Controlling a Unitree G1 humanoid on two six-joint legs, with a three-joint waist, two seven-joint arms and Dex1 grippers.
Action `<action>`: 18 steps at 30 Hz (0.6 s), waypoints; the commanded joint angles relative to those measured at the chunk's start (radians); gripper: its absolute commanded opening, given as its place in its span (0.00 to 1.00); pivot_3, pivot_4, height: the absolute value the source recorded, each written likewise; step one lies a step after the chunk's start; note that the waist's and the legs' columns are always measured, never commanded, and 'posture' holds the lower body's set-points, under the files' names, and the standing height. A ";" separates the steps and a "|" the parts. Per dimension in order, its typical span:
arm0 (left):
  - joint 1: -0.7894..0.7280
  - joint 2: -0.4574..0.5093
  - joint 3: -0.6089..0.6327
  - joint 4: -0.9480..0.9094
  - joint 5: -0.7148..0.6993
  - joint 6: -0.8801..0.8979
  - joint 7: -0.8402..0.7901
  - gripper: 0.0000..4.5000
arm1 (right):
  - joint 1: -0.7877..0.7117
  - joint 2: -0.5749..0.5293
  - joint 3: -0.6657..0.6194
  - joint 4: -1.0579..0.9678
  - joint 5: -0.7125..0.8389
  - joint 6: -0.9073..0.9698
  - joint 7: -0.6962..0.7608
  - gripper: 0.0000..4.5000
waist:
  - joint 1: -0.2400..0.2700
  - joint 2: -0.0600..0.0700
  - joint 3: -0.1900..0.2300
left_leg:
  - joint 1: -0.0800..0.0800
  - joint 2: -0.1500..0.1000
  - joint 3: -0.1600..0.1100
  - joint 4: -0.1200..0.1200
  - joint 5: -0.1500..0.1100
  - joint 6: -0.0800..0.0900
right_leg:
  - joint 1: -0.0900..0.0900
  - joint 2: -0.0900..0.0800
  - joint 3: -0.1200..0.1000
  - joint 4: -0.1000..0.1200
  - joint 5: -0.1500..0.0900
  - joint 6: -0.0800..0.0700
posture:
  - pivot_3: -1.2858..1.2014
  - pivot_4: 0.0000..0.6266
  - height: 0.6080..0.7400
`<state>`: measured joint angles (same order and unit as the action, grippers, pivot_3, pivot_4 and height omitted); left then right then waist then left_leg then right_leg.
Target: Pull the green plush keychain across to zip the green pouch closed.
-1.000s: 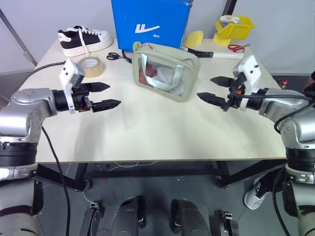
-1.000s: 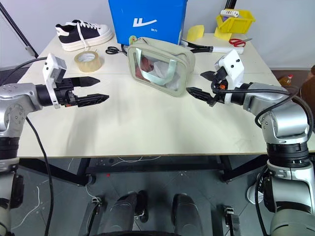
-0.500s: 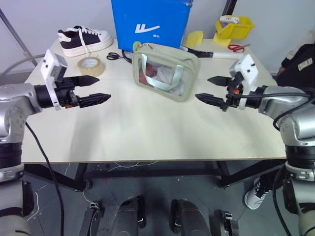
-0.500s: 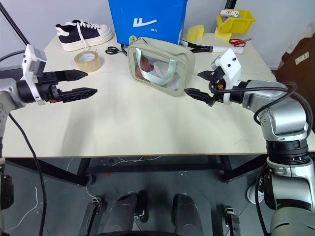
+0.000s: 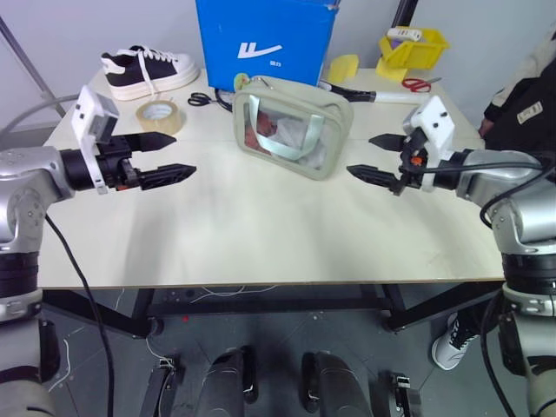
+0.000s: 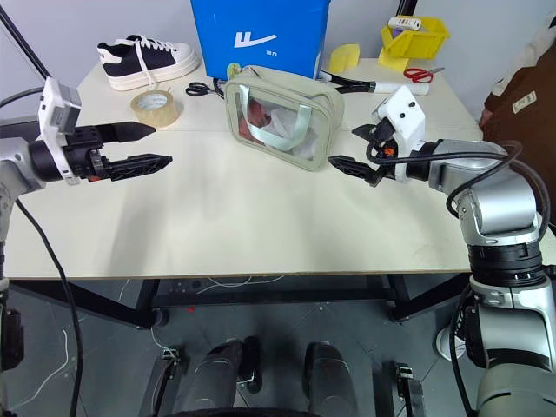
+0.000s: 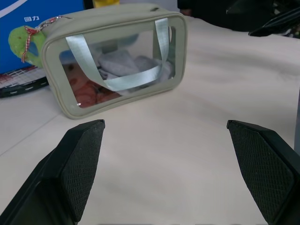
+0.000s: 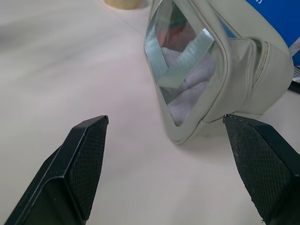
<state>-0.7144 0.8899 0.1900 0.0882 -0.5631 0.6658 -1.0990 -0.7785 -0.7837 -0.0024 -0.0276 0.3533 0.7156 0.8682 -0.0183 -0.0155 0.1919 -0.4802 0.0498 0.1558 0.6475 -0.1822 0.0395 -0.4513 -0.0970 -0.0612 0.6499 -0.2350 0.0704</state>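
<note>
Green pouch (image 5: 292, 127) stands upright on pale table (image 5: 261, 226).

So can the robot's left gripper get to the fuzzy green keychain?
Probably yes: the left gripper is open, with bare table between it and the pouch; the keychain hangs at the pouch's back left corner.

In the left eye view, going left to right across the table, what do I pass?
Left tool → tape roll → green pouch → right tool → red-handled scissors.
</note>
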 commanded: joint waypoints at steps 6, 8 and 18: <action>-0.082 -0.051 0.102 0.049 -0.054 -0.011 0.099 0.99 | -0.366 0.042 0.164 0.203 -0.097 -0.018 0.102 0.91 | -0.007 0.000 0.000 | 0.000 0.000 0.001 0.000 0.000 0.000 | -0.002 0.001 0.001 0.000 0.000 0.000 | 0.52 0.24 0.82; -0.083 -0.052 0.095 0.053 -0.050 -0.022 0.093 0.99 | -0.475 0.108 0.251 0.359 -0.187 -0.106 0.114 0.91 | -0.017 0.000 0.000 | -0.001 0.000 0.001 -0.001 0.000 0.000 | -0.002 0.001 0.001 0.001 0.000 0.000 | 0.52 0.24 0.82; -0.043 -0.065 0.102 0.009 -0.055 -0.038 0.105 0.99 | -0.842 0.429 0.294 1.208 -0.420 -0.473 -0.077 0.91 | -0.026 0.000 0.000 | -0.006 0.000 0.005 0.000 0.004 -0.005 | -0.008 0.004 0.001 0.005 0.002 0.004 | 0.52 0.24 0.82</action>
<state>-0.7565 0.8172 0.2612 0.1380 -0.6015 0.6434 -0.9972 -1.5766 -0.3563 0.3095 1.1319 -0.0387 0.2912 0.8224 -0.0445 -0.0152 0.1921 -0.4865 0.0495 0.1610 0.6474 -0.1780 0.0344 -0.4602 -0.0932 -0.0603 0.6552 -0.2326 0.0743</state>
